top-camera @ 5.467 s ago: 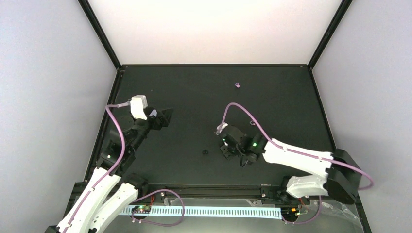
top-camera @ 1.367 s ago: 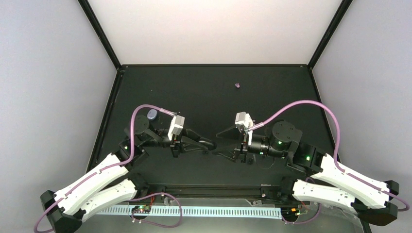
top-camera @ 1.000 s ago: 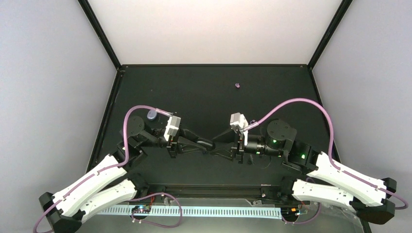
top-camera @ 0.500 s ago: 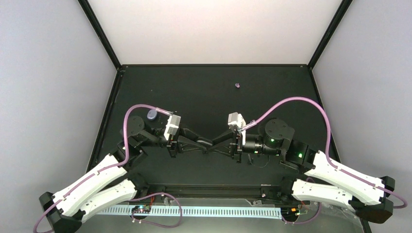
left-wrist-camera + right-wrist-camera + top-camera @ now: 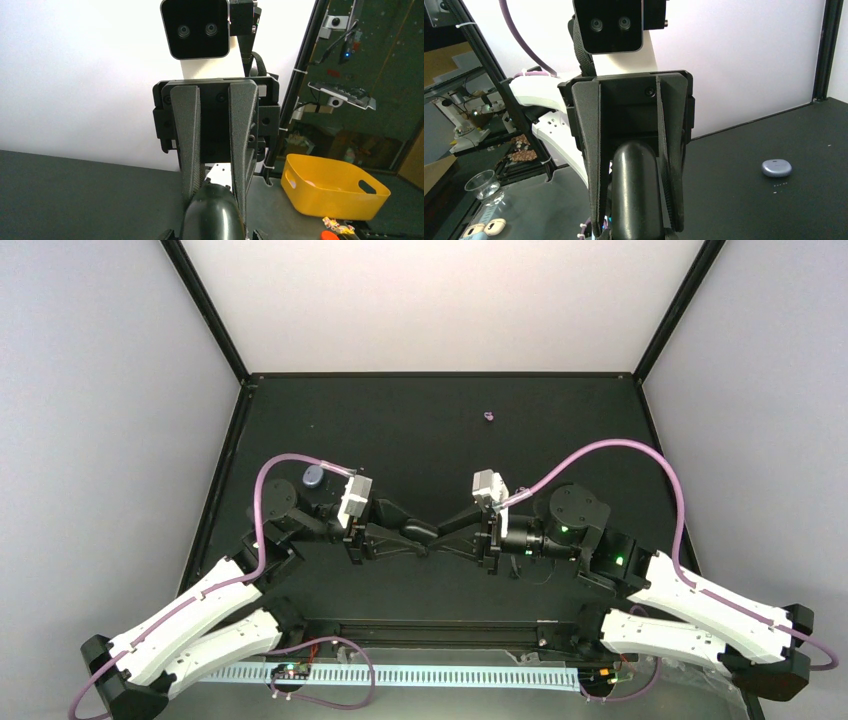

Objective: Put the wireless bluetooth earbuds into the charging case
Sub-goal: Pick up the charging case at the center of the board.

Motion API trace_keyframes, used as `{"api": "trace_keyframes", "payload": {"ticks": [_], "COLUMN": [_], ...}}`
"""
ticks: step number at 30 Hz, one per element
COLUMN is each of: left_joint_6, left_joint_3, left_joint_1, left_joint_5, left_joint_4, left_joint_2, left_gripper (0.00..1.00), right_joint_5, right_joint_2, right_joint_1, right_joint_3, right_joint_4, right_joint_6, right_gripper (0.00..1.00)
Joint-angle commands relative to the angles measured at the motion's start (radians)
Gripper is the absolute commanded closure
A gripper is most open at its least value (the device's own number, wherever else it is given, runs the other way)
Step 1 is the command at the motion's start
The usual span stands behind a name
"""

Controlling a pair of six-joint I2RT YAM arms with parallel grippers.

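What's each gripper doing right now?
Left gripper: open, fingers loosely flanking a dark rounded object.
Right gripper: appears shut on that same object.

Charging case [image 5: 776, 168]: small rounded oval pebble, grey-lavender shell, glossy top. Lid looks shut, though seam too small to confirm. Lies flat on black table [image 5: 560, 430], left part in top view, midway between near and far edges. One earbud [image 5: 488, 417]: tiny purple speck, alone on table toward far edge, slightly right of centre, well apart from case. Pose unreadable.
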Motion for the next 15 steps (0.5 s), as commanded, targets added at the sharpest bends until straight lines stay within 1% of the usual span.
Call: {"api": "trace_keyframes", "payload": {"ticks": [1,6,12,15], "left_joint_6": [-0.005,-0.012,-0.027,-0.028], "left_joint_3": [0.013,0.012,0.017,0.016], "left_joint_1": [0.0,0.0,0.0,0.0], "left_joint_5": [-0.005,-0.009,-0.017,-0.016], "left_joint_4": [0.035,0.051,0.073,0.075], "left_joint_2": [0.0,-0.007,-0.009,-0.009], "left_gripper": [0.6,0.63,0.63,0.66], "right_joint_5": [0.017,0.015,0.014,0.017], "right_joint_2": [-0.02,-0.014,-0.008,-0.009], "right_joint_1": [-0.003,-0.003,-0.003,-0.004], "right_joint_3": [-0.011,-0.014,-0.016,-0.017], "right_joint_4": [0.053,0.053,0.053,0.057], "right_joint_6": [-0.002,0.0,0.001,0.0], "right_gripper": [0.99,0.99,0.99,0.99]}}
